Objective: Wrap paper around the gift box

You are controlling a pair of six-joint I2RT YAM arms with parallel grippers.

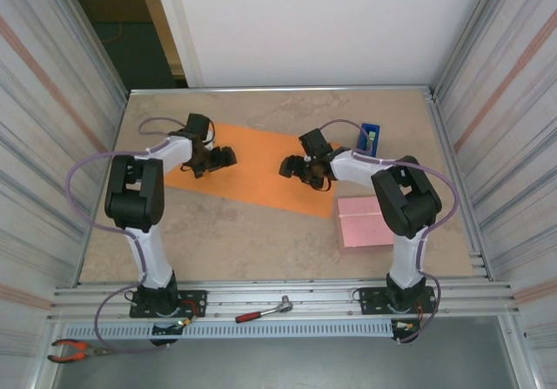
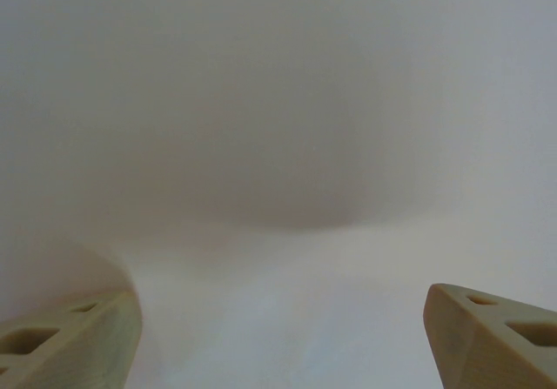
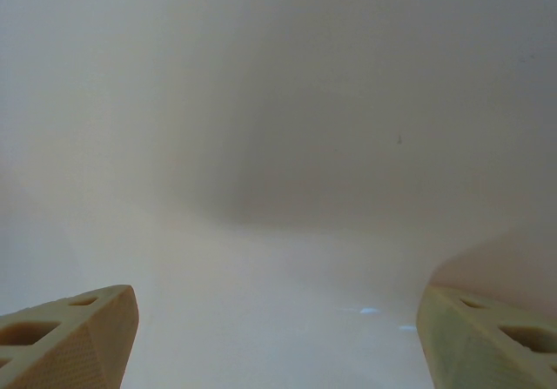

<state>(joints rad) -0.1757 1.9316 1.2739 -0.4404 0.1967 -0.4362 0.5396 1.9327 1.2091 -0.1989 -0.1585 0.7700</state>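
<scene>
Beige tabletop (image 1: 244, 241) fills a booth with ribbed metal panels on both sides and a white wall at the far end. Nearest in the top view, orange-handled pliers (image 1: 77, 350) lie at 7 o'clock below the aluminium rail (image 1: 287, 295). A red-handled ratchet (image 1: 264, 311) rests on that rail at 6 o'clock, between the two arm bases.

Further in, the gift box (image 1: 365, 222), pale pink and flat, sits on the bare table at 4 o'clock. The right arm's elbow partly overlaps its far right corner. It lies off the paper (image 1: 261, 170), just beside that sheet's near right corner; whether they touch cannot be told.

The orange sheet lies flat, slanting from 10 o'clock down toward the centre. The left gripper (image 1: 223, 157) hangs over its left part, pointing toward 3 o'clock. The right gripper (image 1: 290, 167) hangs over its right part, pointing toward 9 o'clock, so the two face each other with bare orange between them. Whether either one touches the sheet cannot be told.

On the left wrist camera, the left gripper (image 2: 278, 337) has its tan fingers (image 2: 74, 337) spread wide with nothing between them, before a blurred pale surface. On the right wrist camera, the right gripper (image 3: 278, 337) likewise has its fingers (image 3: 70, 337) wide apart and empty.

Farthest, a blue tape dispenser (image 1: 370, 137) stands at 2 o'clock, beyond the right arm.
</scene>
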